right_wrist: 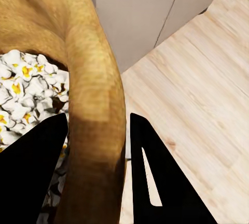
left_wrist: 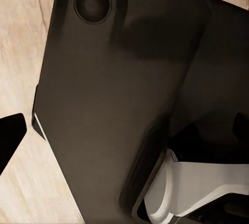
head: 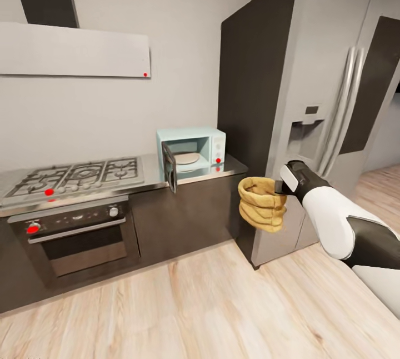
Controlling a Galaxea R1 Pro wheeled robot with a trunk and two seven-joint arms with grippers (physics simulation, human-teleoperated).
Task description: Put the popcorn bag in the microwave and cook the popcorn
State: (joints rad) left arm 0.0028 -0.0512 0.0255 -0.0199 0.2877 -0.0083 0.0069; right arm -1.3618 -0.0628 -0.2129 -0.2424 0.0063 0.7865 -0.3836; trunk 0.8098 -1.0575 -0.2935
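The popcorn bag (head: 261, 203) hangs in the air in front of the fridge, right of the countertop (head: 225, 169) end. My right gripper (head: 280, 185) is shut on its rolled rim. In the right wrist view the two black fingers pinch the tan rim (right_wrist: 98, 104), one inside and one outside, and white popped popcorn (right_wrist: 26, 89) lies inside the bag. The mint-blue microwave (head: 200, 145) stands on the countertop with its dark door (head: 169, 167) swung open and a plate inside. My left gripper (left_wrist: 129, 122) is open over my own dark base.
A gas hob (head: 78, 175) and a dark built-in oven (head: 78, 237) take up the left of the counter, under a range hood (head: 72, 50). A tall steel fridge (head: 322, 98) stands right of the counter. Wooden floor (head: 194, 303) lies in front.
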